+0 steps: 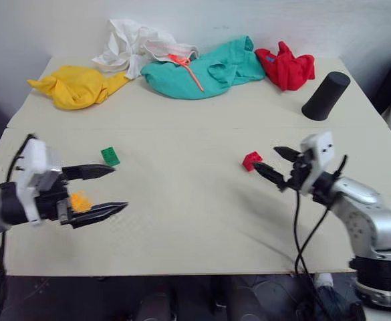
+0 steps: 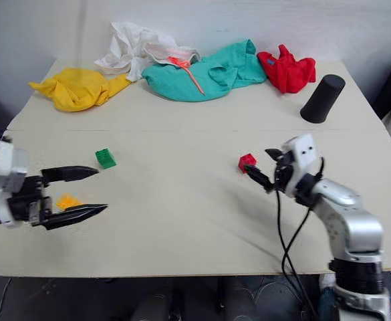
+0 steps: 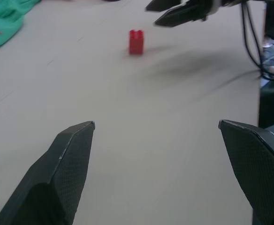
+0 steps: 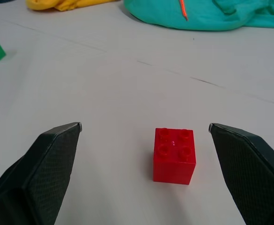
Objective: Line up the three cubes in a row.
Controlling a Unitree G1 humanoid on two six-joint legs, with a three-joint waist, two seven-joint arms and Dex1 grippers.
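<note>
The red cube rests on the table right of centre, studs up. My right gripper is open just to its right, fingers pointing at it; in the right wrist view the red cube lies between the spread fingers, apart from both. The green cube sits left of centre. Nearer the front left is the orange-yellow cube. My left gripper hovers open over that spot, empty and pointing right; the orange-yellow cube shows between its fingers, on the table below them.
Along the back lie a yellow cloth, a white cloth, a teal cloth and a red cloth. A black cylinder stands at the back right. The table's front edge runs below both arms.
</note>
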